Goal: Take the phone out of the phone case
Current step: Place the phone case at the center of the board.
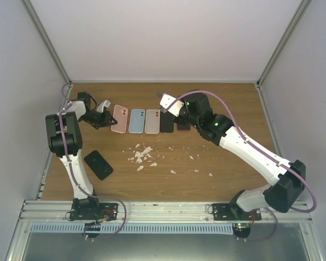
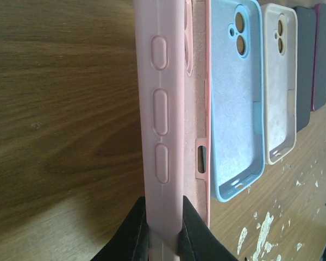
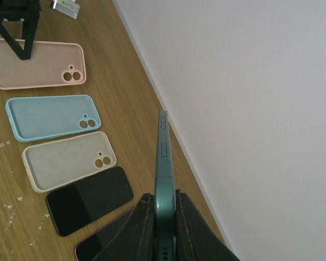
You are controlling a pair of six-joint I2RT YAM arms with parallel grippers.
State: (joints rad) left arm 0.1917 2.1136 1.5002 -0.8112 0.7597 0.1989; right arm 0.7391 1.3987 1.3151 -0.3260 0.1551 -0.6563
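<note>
The right gripper (image 3: 164,198) is shut tight on a dark teal slab (image 3: 163,157) held up on its thin edge, its long axis running straight out from the fingers toward the far wall. From its edge I cannot tell whether this is a bare phone or one in a case. The left gripper (image 2: 164,209) is likewise closed, pinching the side wall of the empty pink case (image 2: 160,98) at the left end of the row. To the right of it lie a blue case (image 3: 51,117), a beige case (image 3: 70,160), a bare black phone (image 3: 89,198) and, last, a dark-faced phone with a magenta rim (image 3: 100,244). That last one looks to be the phone not yet out of its case. It lies flat on the table (image 1: 223,157), long axis near to far, just below the right gripper and well apart from the left. The right arm is the nearer, but its jaws are occupied. Another black phone (image 1: 98,164) lies loose near the left arm.
</note>
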